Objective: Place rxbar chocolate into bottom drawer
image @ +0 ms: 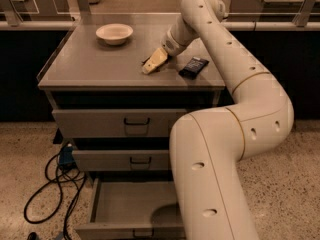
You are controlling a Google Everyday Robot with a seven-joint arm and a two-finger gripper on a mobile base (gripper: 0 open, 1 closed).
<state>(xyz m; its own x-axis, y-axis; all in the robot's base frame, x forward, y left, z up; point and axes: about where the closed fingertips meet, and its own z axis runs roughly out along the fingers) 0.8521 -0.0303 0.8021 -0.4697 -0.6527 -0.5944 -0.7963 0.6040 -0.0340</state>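
My gripper is down on the grey cabinet top, near its middle front, at the end of the cream arm that reaches in from the right. A thin dark sliver shows at the gripper's left edge, mostly hidden, and may be the rxbar chocolate. A dark-wrapped bar with pale lettering lies flat just right of the gripper, apart from it; whether its wrapper is black or dark blue I cannot tell. The bottom drawer stands pulled out with nothing visible in it, its right part hidden by the arm.
A white bowl sits at the back left of the cabinet top. The top drawer and middle drawer are closed. Black cables lie on the speckled floor left of the drawers. The arm's big lower link covers the cabinet's right front.
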